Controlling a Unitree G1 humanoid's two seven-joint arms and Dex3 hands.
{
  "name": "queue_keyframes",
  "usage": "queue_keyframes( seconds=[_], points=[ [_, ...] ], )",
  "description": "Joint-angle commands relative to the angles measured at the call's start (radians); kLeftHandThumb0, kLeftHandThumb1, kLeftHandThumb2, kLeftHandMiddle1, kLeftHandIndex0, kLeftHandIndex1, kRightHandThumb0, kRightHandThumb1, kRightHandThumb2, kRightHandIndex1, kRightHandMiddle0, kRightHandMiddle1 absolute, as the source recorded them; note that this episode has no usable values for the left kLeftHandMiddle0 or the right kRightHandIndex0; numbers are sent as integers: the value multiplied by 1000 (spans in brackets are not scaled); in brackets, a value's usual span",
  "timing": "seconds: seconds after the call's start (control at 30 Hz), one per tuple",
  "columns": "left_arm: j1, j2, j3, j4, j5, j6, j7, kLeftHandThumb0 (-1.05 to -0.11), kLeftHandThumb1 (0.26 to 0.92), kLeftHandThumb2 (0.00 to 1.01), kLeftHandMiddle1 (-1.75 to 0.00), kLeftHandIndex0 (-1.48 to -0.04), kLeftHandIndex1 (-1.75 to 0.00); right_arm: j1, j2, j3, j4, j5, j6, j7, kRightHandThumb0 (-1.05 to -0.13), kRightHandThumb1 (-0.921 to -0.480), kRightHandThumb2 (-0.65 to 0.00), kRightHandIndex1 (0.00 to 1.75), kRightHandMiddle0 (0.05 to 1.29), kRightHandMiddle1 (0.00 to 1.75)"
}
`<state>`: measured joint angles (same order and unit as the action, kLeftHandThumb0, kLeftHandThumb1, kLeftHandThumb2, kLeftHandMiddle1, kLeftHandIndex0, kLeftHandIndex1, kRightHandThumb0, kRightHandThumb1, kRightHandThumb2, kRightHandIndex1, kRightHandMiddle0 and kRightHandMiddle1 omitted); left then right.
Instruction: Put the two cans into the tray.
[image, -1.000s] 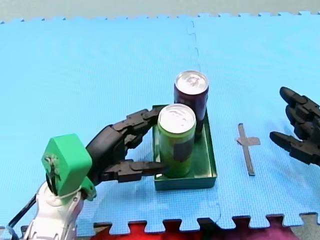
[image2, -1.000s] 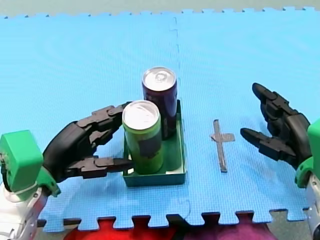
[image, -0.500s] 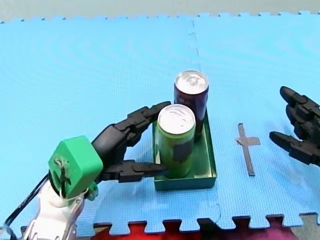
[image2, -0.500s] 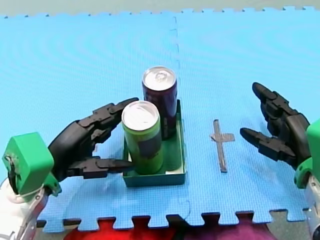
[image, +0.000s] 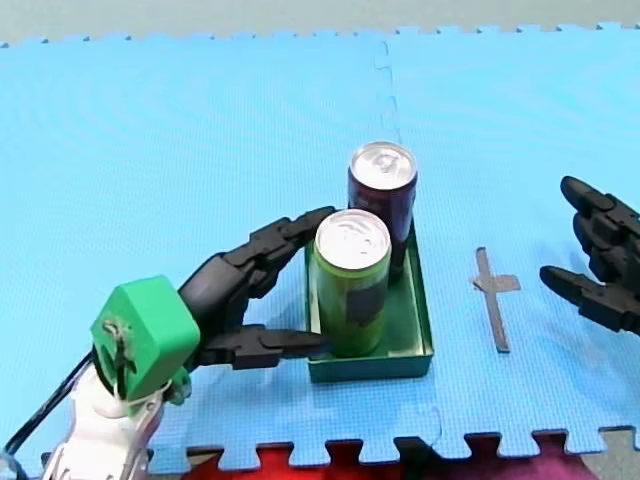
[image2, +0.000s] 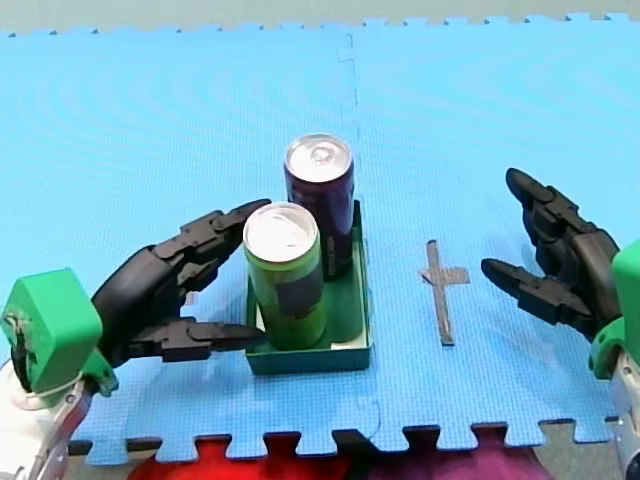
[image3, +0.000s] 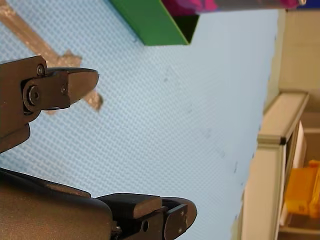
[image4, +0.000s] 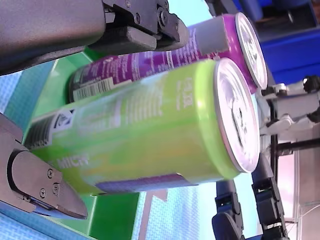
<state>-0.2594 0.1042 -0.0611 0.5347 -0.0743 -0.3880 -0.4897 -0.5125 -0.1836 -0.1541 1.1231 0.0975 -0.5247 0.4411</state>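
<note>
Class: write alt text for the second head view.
A green can and a purple can stand upright in a green tray on a blue mat; left hand open beside the tray, right hand open farther right.

Drink cans, two: one green can (image: 352, 290), one purple can (image: 383, 195), one green tray (image: 370, 366), black robot hands, two: left hand (image: 245, 300), right hand (image: 600, 265), one tape cross (image: 493, 290), one blue foam mat (image: 150, 150).

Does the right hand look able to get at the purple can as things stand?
Probably yes. Between the right hand and the purple can lie just flat tape and the tray's low wall; the left hand is beside the green can.
</note>
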Motion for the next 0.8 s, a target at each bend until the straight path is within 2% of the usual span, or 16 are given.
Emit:
queue_keyframes(
  seconds=[0.0,0.13,0.2,0.4,0.77],
  points=[
    [1,24,19,18,-20,-13,-20,-1048,690,11,0,-215,0,-7,-7,-4,6,2,-3,2,-1048,-921,-185,1,247,3],
    [-5,69,63,61,-80,-33,-97,-1048,694,11,-3,-215,0,-7,-7,-6,9,4,-4,5,-1048,-921,-187,1,249,3],
    [-6,80,83,80,-108,-35,-126,-1048,694,10,-6,-214,0,-6,-8,-7,9,4,-4,7,-1048,-921,-188,1,250,3],
    [3,90,122,114,-154,-31,-170,-1048,691,5,-12,-213,0,-3,-11,-9,8,6,-3,13,-1048,-921,-191,2,250,3],
    [45,92,183,92,-216,-7,-191,-1048,686,1,-22,-228,-6,-1,-11,-7,8,4,0,16,-1048,-921,-198,4,251,2]
  ],
)
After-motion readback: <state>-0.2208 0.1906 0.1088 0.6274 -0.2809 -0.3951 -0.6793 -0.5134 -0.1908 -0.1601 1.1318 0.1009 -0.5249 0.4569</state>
